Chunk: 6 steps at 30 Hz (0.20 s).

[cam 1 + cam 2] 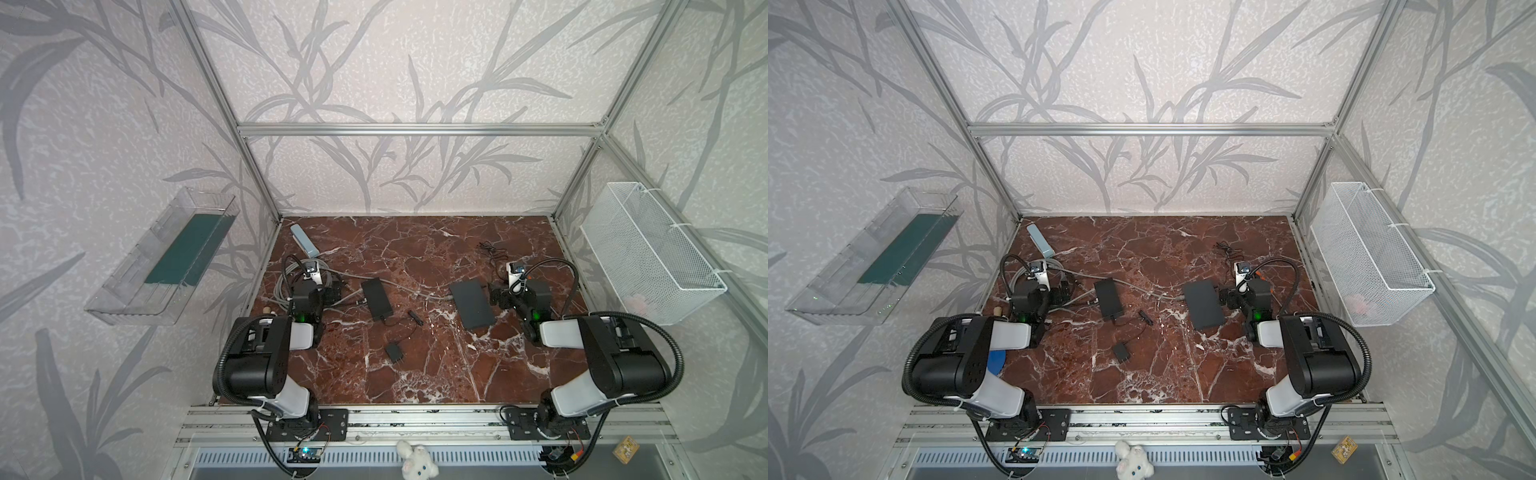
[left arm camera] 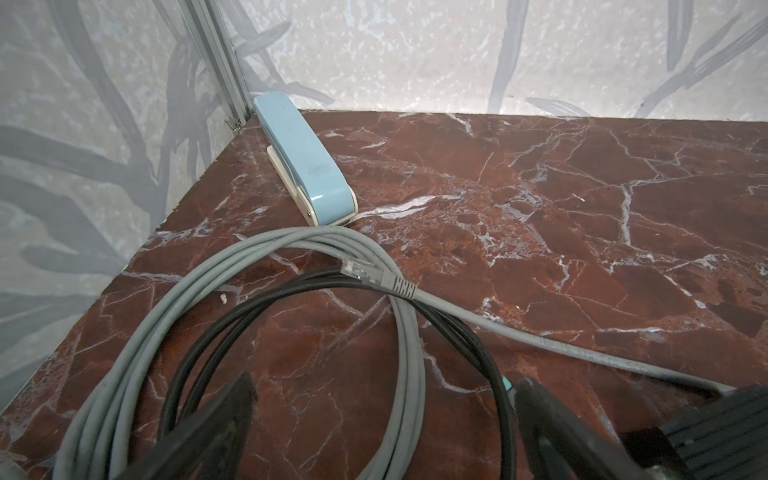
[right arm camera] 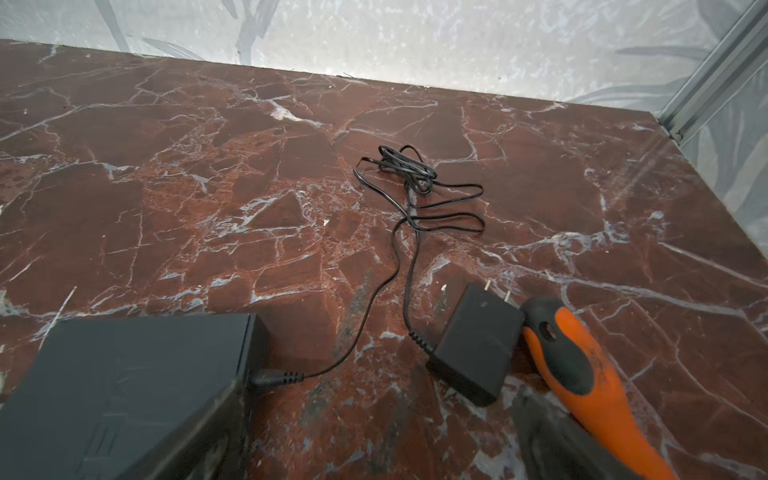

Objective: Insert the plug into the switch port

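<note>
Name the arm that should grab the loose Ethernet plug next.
Left. The Ethernet plug lies on the grey cable coil, just ahead of the open left gripper. The right gripper, also open, sits far off beside the power adapter.

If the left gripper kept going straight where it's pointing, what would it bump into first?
Most likely the coiled grey cable, which lies right in front of the open left gripper. Its clear plug sits just beyond, then the blue stapler. Depth is hard to judge.
</note>
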Tool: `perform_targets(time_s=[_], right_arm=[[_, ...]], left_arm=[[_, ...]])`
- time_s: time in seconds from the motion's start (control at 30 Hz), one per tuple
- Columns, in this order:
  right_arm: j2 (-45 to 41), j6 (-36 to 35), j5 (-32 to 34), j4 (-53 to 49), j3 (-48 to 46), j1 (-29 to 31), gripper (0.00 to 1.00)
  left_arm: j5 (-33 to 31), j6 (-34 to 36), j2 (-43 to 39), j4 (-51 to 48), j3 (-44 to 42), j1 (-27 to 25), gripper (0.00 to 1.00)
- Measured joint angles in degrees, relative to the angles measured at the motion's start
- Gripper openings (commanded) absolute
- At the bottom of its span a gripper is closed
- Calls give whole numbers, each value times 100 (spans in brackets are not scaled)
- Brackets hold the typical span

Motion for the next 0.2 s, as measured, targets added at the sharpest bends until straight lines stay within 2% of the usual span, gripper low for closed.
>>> perform_targets(time_s=[0.2], right_arm=[[0,0,2,-31,11,0,99]], left_arm=[[0,0,0,96,0,0,99]])
